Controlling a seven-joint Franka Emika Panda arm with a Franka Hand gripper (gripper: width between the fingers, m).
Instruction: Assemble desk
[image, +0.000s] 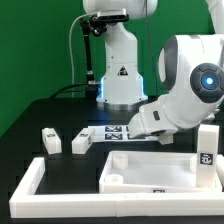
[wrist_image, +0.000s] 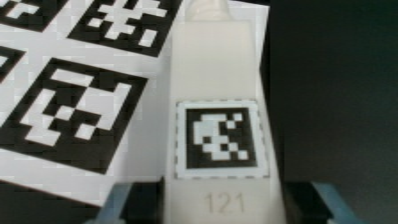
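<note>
Where marker board (wrist_image: 71, 90) meets black table (wrist_image: 329, 90), gripper (wrist_image: 228, 203) jaws stand narrowed, clamped on both sides of white tagged leg (wrist_image: 222, 100) lying beside it.

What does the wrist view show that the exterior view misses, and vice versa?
Wrist only: a tagged leg straddled by the gripper, hidden by the arm in the exterior view. Exterior only: two loose legs, another leg at the exterior view's right, the rail. Both: the marker board, the tabletop.
</note>
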